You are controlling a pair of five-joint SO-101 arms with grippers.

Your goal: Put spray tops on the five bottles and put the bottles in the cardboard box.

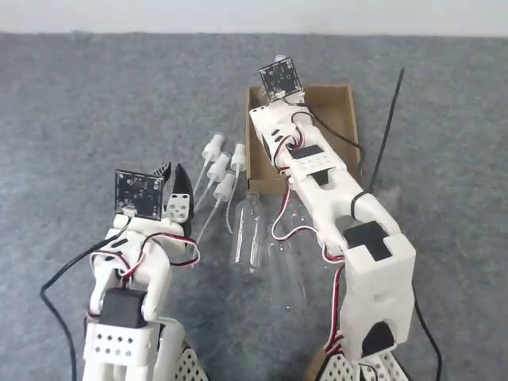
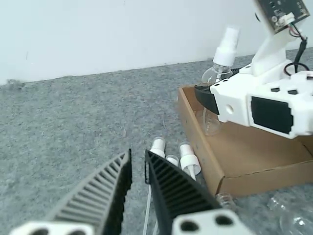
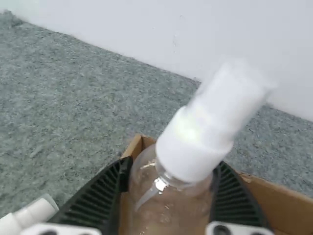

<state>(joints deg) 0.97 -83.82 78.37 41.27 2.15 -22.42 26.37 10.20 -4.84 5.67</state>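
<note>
My right gripper (image 3: 171,172) is opening around the neck of a clear bottle (image 3: 164,198) that carries a white spray top (image 3: 208,125). The bottle is upright in the cardboard box (image 1: 340,107); the left wrist view shows that bottle (image 2: 213,78) just inside the box's near wall (image 2: 203,152). Several loose spray tops (image 1: 221,168) lie left of the box. Clear bottles without tops (image 1: 248,228) lie on the carpet in front of the box. My left gripper (image 2: 138,164) is at the lower left, open by a narrow gap with nothing in it, pointing towards the loose tops (image 2: 182,157).
Grey carpet covers the table, with free room at the far left and behind the box. A black cable (image 1: 387,131) runs past the box's right side. The right arm's body (image 1: 333,190) lies over some of the bottles.
</note>
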